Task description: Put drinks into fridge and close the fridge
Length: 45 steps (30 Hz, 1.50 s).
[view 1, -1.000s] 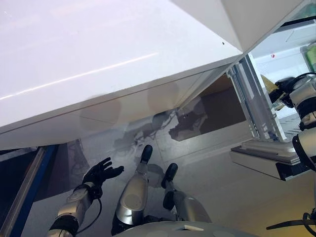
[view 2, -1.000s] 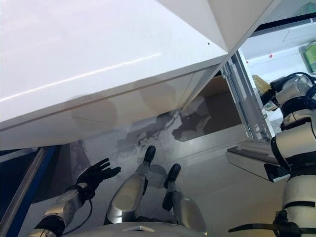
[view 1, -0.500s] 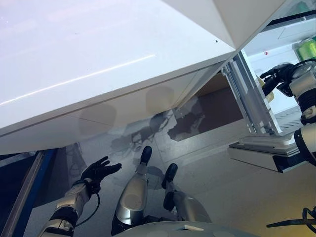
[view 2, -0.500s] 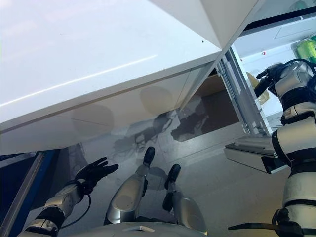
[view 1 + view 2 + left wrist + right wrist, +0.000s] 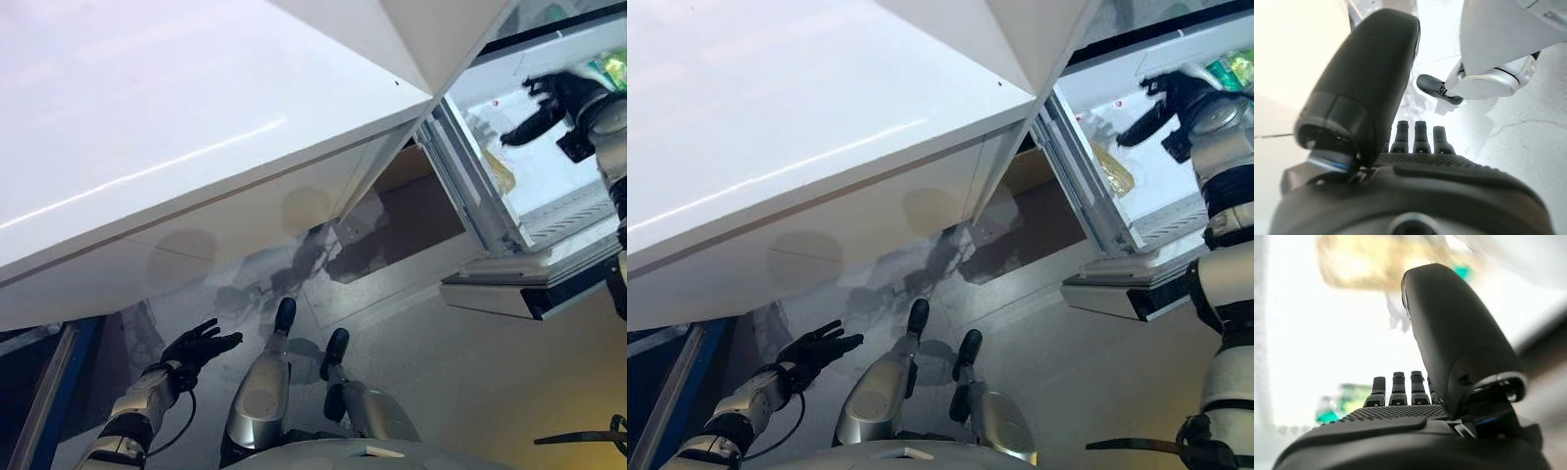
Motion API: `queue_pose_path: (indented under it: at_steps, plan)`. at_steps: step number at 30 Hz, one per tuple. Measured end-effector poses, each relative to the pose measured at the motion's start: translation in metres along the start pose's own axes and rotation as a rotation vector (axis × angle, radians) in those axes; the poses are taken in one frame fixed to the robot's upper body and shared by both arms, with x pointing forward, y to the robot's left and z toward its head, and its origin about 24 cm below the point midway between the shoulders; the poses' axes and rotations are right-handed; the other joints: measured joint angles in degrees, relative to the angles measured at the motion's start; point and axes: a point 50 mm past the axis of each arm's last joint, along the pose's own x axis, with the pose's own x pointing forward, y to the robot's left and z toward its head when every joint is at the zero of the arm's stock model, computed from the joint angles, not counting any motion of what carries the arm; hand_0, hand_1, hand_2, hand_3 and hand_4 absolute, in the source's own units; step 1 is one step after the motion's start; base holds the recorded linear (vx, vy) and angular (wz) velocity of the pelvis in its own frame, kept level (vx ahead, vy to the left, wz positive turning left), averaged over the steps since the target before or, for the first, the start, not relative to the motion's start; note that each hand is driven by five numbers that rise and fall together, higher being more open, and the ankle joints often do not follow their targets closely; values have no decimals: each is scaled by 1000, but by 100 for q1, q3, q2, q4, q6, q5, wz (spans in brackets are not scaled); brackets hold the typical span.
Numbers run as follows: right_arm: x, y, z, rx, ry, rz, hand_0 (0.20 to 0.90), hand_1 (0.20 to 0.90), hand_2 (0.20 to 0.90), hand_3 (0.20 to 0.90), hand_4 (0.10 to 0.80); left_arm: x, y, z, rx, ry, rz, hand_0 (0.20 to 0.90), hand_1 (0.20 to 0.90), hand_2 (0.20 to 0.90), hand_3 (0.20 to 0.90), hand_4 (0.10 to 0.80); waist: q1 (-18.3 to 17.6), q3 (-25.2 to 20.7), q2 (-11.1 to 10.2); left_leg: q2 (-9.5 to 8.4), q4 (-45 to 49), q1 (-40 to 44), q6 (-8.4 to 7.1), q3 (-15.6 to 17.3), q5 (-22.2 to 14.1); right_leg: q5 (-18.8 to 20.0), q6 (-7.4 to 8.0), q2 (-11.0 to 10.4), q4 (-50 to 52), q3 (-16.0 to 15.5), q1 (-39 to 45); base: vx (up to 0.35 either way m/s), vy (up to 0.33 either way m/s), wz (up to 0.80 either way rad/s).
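Inside the open fridge [image 5: 1087, 206], a green drink can [image 5: 615, 67] sits just beyond the right robot hand [image 5: 1176, 93], close to its far side but not touching it that I can tell. That right robot hand is raised into the bright fridge interior with its fingers [image 5: 1396, 387] straight and its thumb [image 5: 1449, 328] apart from them, holding nothing. A yellowish packet [image 5: 1112, 166] lies on the white shelf [image 5: 568, 201] below and to the left of this robot hand. The fridge door edge [image 5: 1127, 294] juts out beneath the right arm. Well apart, low by the floor [image 5: 460, 382], the left robot hand [image 5: 201, 345] hangs with fingers spread and relaxed, empty. A large white surface [image 5: 147, 127] slopes above the left robot hand, between it and the fridge.
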Motion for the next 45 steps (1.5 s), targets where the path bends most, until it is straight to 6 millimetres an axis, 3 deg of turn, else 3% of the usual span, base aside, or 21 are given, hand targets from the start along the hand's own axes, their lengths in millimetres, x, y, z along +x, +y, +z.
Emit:
queue_pose_path:
  at_steps: [5, 10, 13, 17, 20, 21, 23, 24, 26, 30, 34, 38, 42, 45]
  plan:
    - [-23, -39, 16, 64, -211, -251, 900, 900, 900, 900, 800, 0, 3, -7, -15, 19, -17, 900, 900, 900, 900, 800, -297, -29, 56, -12, -1, 163, 5, 48, -11, 0, 1, -22, 0, 60, 129, 12, 34, -6]
    - [-53, -56, -1, 151, -306, -470, 900, 900, 900, 900, 800, -4, 0, -36, -2, 103, -36, 900, 900, 900, 900, 800, -648, -394, 254, -25, -2, 261, 77, 281, -104, 28, 41, -49, 0, 313, 149, 28, -12, -22]
    - [-70, -60, -30, 196, -264, -577, 900, 900, 900, 900, 800, -5, -8, -56, -9, 155, -51, 900, 900, 900, 900, 800, -924, -635, 465, -53, -4, 401, 112, 312, -164, 24, 62, -80, 0, 373, 264, 62, -54, -16]
    - [-91, -51, -90, 208, -92, -688, 900, 900, 900, 900, 800, -9, -12, -77, -12, 208, -47, 900, 900, 900, 900, 800, -1190, -952, 584, -39, -9, 615, 113, 431, -258, 3, 83, -74, 0, 499, 432, 80, -56, -17]
    - [-105, -39, -124, 233, 21, -732, 900, 900, 900, 900, 800, -13, -12, -90, -39, 237, -35, 900, 900, 900, 900, 800, -1416, -1045, 623, -27, -13, 753, 97, 493, -299, -9, 91, -71, -1, 578, 541, 86, -66, -11]
    - [-119, -29, -145, 272, 70, -757, 900, 900, 900, 900, 800, -15, -10, -93, -43, 242, -25, 900, 900, 900, 900, 800, -1414, -1137, 607, -15, -9, 775, 74, 514, -321, -16, 99, -60, -1, 609, 544, 58, -47, -16]
    - [-136, 12, -181, 353, 222, -727, 900, 900, 900, 900, 800, -22, -4, -108, -27, 289, 9, 900, 900, 900, 900, 800, -1555, -1300, 562, 3, -6, 907, 67, 601, -358, -48, 97, -43, 0, 666, 640, 98, -39, -18]
    - [-139, 20, -188, 358, 252, -710, 900, 900, 900, 900, 800, -23, -4, -111, -28, 296, 11, 900, 900, 900, 900, 800, -1576, -1301, 566, 3, -5, 951, 75, 609, -359, -52, 92, -47, 0, 669, 685, 157, -20, -13]
    - [-162, 63, -223, 406, 415, -600, 900, 900, 900, 900, 800, -28, -3, -121, -56, 317, 37, 900, 900, 900, 900, 800, -1684, -1292, 556, -8, 305, 1050, 85, 636, -558, -109, 85, -73, 22, 690, 914, 138, -3, -5]
    - [-188, 115, -252, 477, 570, -401, 900, 900, 900, 900, 800, -31, -7, -131, -61, 358, 33, 900, 900, 900, 900, 800, -1764, -1176, 695, 9, 963, 1111, 103, 670, -926, -343, 91, -99, 477, 739, 1030, 69, -6, -4]
    - [-187, 141, -245, 506, 541, -212, 900, 900, 900, 900, 800, -27, -13, -126, -61, 344, 31, 900, 900, 900, 900, 800, -1732, -1082, 793, 3, 1625, 931, 158, 665, -1269, -880, 78, -174, 1550, 755, 662, -3, 3, 1]
    - [-166, 158, -221, 538, 419, -80, 900, 900, 900, 900, 800, -18, -12, -107, -49, 298, 52, 900, 900, 900, 900, 800, -1638, -803, 559, -108, 2394, 410, 237, 640, -1488, -1352, 77, -349, 2816, 777, -82, 18, 21, 5]
    - [-140, 166, -188, 566, 279, 7, 900, 900, 900, 900, 800, -8, -11, -84, -34, 260, 77, 900, 900, 900, 900, 800, -1536, -471, 450, -111, 3094, -168, 266, 625, -1667, -1528, 91, -362, 3504, 808, -629, 40, 34, 1]
    - [-126, 171, -168, 567, 211, 52, 900, 900, 900, 900, 800, -6, -12, -82, -29, 279, 85, 900, 900, 900, 900, 800, -1517, -384, 433, -107, 3383, -452, 280, 606, -1710, -1559, 72, -360, 3752, 812, -894, -78, 10, 3]
